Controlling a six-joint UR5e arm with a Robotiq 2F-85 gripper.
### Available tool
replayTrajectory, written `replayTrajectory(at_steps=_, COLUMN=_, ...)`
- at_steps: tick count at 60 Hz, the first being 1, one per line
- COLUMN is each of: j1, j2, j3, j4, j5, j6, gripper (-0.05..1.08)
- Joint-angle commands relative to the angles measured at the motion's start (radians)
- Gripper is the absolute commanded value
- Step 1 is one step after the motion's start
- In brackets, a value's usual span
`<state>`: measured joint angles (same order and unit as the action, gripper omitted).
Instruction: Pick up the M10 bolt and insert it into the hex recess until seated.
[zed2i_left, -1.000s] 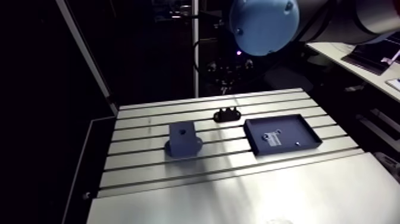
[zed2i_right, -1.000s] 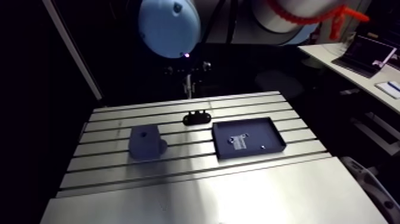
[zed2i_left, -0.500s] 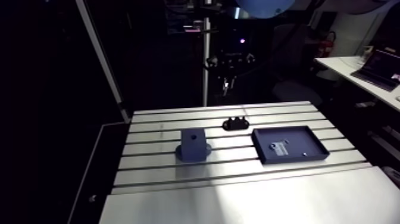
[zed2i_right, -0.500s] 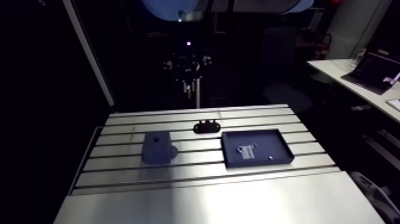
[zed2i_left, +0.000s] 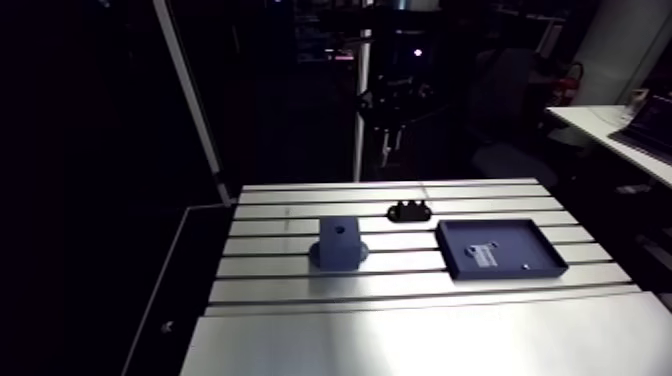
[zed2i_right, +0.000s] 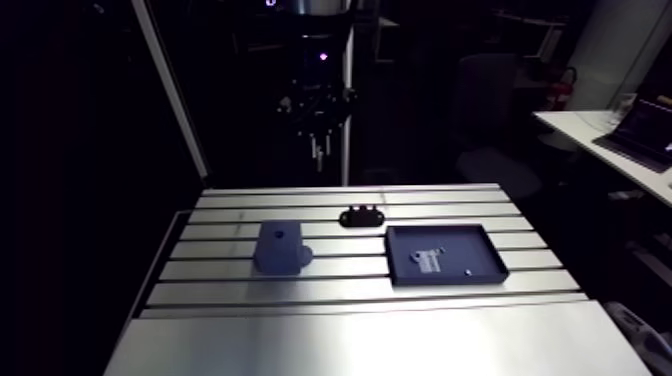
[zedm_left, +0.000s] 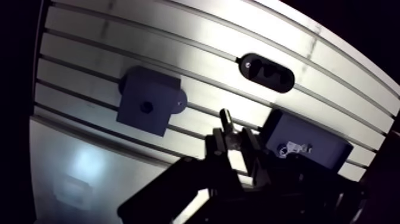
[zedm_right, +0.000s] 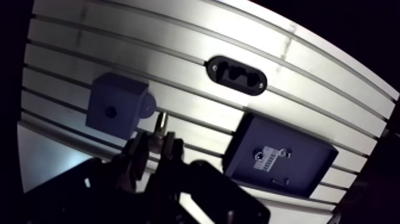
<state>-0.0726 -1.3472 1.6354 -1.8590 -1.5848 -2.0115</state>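
Observation:
A dark blue block (zed2i_left: 338, 243) with a small recess in its top face stands left of centre on the slotted table (zed2i_left: 420, 330). To its right lies a shallow blue tray (zed2i_left: 500, 248). The tray holds a white label and a small shiny round piece (zedm_left: 283, 151). My gripper (zedm_left: 226, 121) hangs high above the table, its tips over the strip between block and tray. Its fingers are shut on the shiny metal bolt, which sticks out from between them. In the arm view the gripper (zed2i_right: 318, 140) is a small dark shape beyond the table's far edge.
A black oval fixture (zed2i_left: 408, 210) with holes sits near the table's far edge, behind block and tray. A pale slanted post (zed2i_left: 190, 110) rises past the table's left rear corner. The table's left edge drops into darkness.
The whole arm view has shifted: the camera rose and pulled back, and the arm's blue joint cap has left the top edge. Block, fixture and tray have not moved on the table.

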Motion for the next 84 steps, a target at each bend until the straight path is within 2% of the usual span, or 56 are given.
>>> replayTrajectory(at_steps=1, j1=0.044, j2=0.032, j3=-0.038, j4=0.070, j5=-0.008, j6=-0.078, gripper=0.73)
replayTrajectory(at_steps=4, j1=0.053, j2=0.039, j3=-0.052, j4=0.088, j5=-0.008, j6=-0.082, gripper=0.73)
replayTrajectory(at_steps=8, j1=0.073, j2=0.049, j3=-0.062, j4=0.098, j5=-0.018, j6=-0.083, gripper=0.73)
replayTrajectory(at_steps=10, j1=0.095, j2=0.057, j3=-0.069, j4=0.106, j5=-0.037, j6=-0.083, gripper=0.73)
replayTrajectory(at_steps=11, j1=0.095, j2=0.057, j3=-0.069, j4=0.106, j5=-0.037, j6=-0.083, gripper=0.73)
replayTrajectory(at_steps=12, j1=0.105, j2=0.059, j3=-0.070, j4=0.110, j5=-0.049, j6=-0.082, gripper=0.73)
replayTrajectory(at_steps=13, j1=0.105, j2=0.059, j3=-0.070, j4=0.110, j5=-0.049, j6=-0.082, gripper=0.73)
replayTrajectory(at_steps=14, j1=0.114, j2=0.062, j3=-0.070, j4=0.112, j5=-0.060, j6=-0.082, gripper=0.73)
replayTrajectory(at_steps=15, j1=0.114, j2=0.062, j3=-0.070, j4=0.112, j5=-0.060, j6=-0.082, gripper=0.73)
replayTrajectory(at_steps=16, j1=0.121, j2=0.066, j3=-0.071, j4=0.115, j5=-0.069, j6=-0.082, gripper=0.73)
replayTrajectory(at_steps=20, j1=0.130, j2=0.077, j3=-0.072, j4=0.125, j5=-0.077, j6=-0.082, gripper=0.73)
replayTrajectory(at_steps=48, j1=0.157, j2=0.093, j3=-0.072, j4=0.145, j5=-0.078, j6=-0.074, gripper=0.73)
replayTrajectory(at_steps=58, j1=0.166, j2=0.106, j3=-0.061, j4=0.136, j5=-0.083, j6=-0.066, gripper=0.73)
replayTrajectory(at_steps=84, j1=0.174, j2=0.127, j3=-0.035, j4=0.077, j5=-0.079, j6=-0.059, gripper=0.73)
